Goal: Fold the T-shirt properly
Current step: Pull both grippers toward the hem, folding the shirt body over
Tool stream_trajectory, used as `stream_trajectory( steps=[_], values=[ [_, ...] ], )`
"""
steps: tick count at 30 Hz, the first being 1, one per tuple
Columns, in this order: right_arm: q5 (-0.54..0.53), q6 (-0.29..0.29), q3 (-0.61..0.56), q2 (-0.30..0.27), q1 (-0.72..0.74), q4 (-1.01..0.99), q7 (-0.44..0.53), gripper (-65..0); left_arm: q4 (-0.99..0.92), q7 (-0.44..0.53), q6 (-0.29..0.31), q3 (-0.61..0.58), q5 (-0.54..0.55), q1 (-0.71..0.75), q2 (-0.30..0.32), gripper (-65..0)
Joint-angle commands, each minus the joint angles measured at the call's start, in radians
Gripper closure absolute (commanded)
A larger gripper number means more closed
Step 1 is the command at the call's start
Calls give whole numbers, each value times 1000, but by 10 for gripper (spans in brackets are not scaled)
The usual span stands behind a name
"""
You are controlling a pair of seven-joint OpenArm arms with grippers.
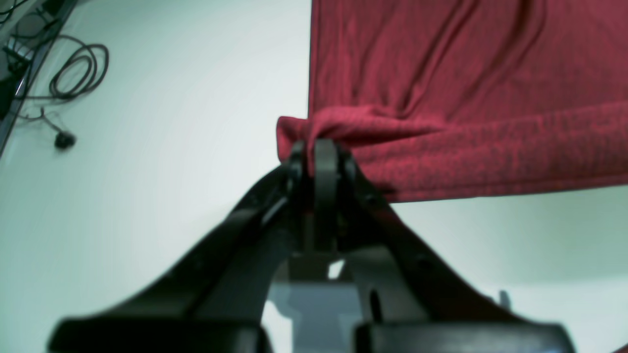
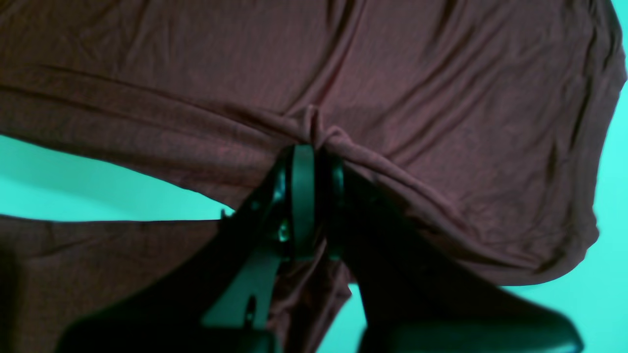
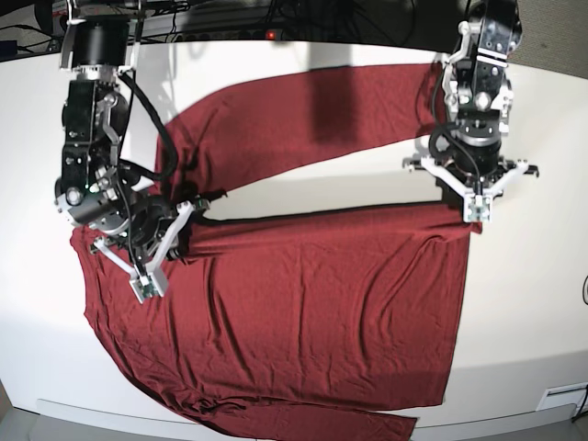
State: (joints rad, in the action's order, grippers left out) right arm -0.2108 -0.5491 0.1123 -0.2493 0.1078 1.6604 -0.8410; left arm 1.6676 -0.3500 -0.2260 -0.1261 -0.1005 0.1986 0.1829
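Observation:
The maroon T-shirt (image 3: pixel 312 303) lies spread on the white table (image 3: pixel 533 303), with one long sleeve (image 3: pixel 303 119) stretched across the back. My left gripper (image 1: pixel 319 147) is shut on a bunched corner of the shirt (image 1: pixel 466 73) and holds a folded-over edge. In the base view it (image 3: pixel 464 216) is at the shirt's right edge. My right gripper (image 2: pixel 306 149) is shut on a pinched fold of the shirt (image 2: pixel 417 98). In the base view it (image 3: pixel 179 241) is at the shirt's left side. No neck label shows.
A black cable lies on the table near its edge in the left wrist view. Equipment and wires line the table's back edge (image 3: pixel 230 18). The shirt's lower part hangs near the table's front edge (image 3: pixel 303 418).

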Motion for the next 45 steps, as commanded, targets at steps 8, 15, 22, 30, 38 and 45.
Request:
stream_trajectory(
  steps=[8,15,22,30,38,45],
  values=[
    [2,7,6,-11,108,-114,42,0,13,22,-5,2,30,-69,6,0],
    [2,7,6,-11,216,-273,63,0,-84,23,25,2,78,-151,6,0],
    [2,7,6,-11,288,-379,83,0,-203,26,28,2,84,-270,6,0],
    [8,7,5,-8,352,-481,128,0,-363,34,58,2,135,-368,5,0],
    [29,7,5,-8,425,-633,181,0,-432,80,58,2,135,-404,5,0],
    [45,5,5,6,489,-725,221,0,-432,131,58,2,135,-404,6,0]
  ],
)
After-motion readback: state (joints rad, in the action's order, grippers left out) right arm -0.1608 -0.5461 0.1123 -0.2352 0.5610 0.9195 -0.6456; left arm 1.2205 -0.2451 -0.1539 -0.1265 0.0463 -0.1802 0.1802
